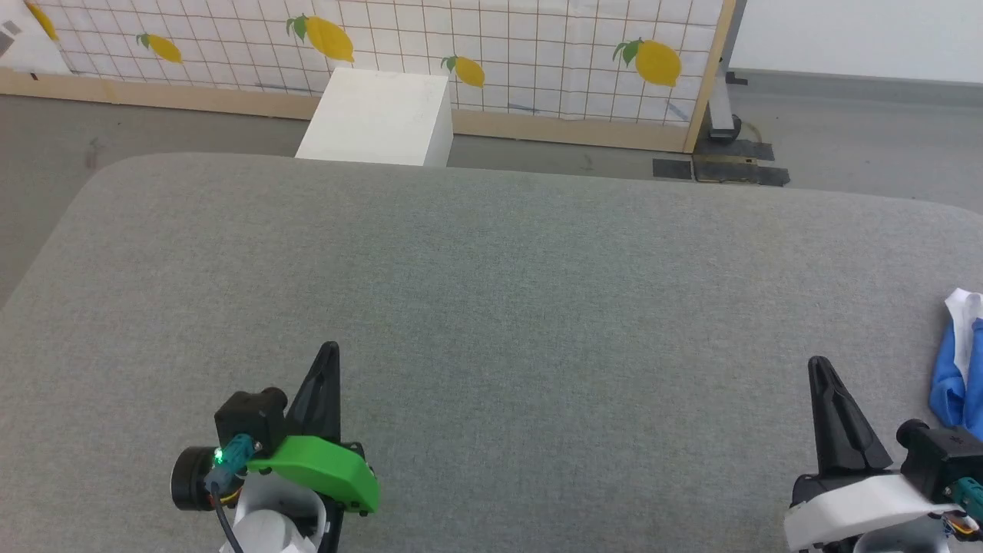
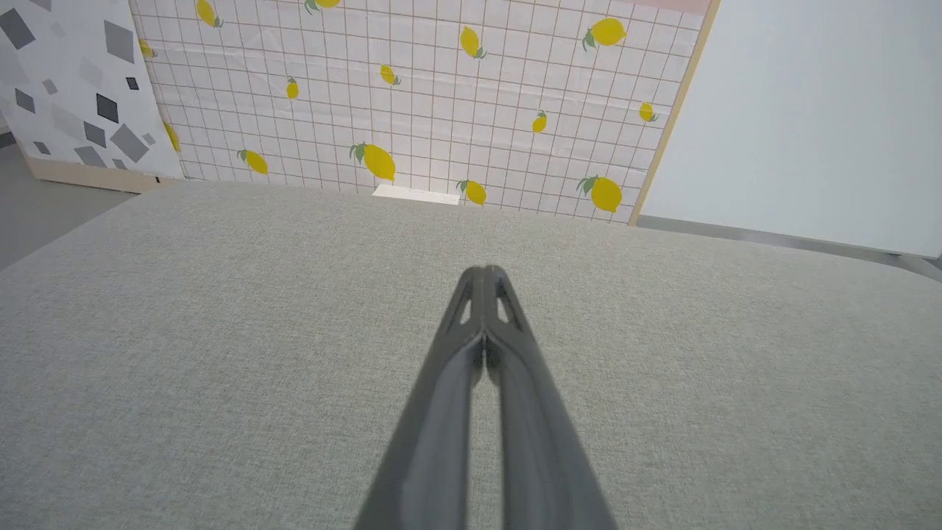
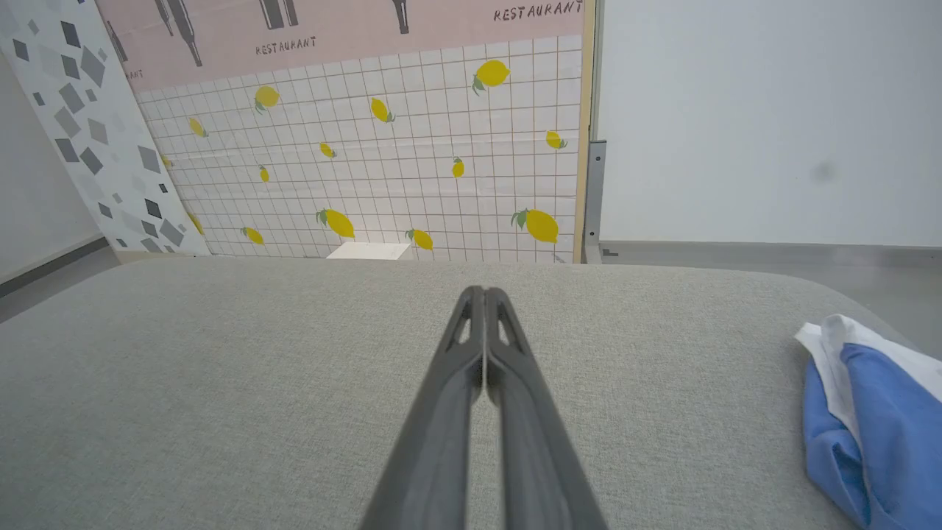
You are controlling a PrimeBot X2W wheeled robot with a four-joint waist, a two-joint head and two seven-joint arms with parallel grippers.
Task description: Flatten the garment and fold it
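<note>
I get only a bunched blue and white corner of the garment (image 1: 956, 384). The head view's right edge cuts it, and the right wrist view's edge does the same, so I cannot tell how the rest lies. The bench (image 1: 491, 307) runs off the bottom and both sides of the head view. The white box (image 1: 376, 115) behind it loses its lower part behind the bench's far edge. Below the left pincer (image 1: 329, 357) and right pincer (image 1: 819, 370), the bottom edge cuts both arms.
</note>
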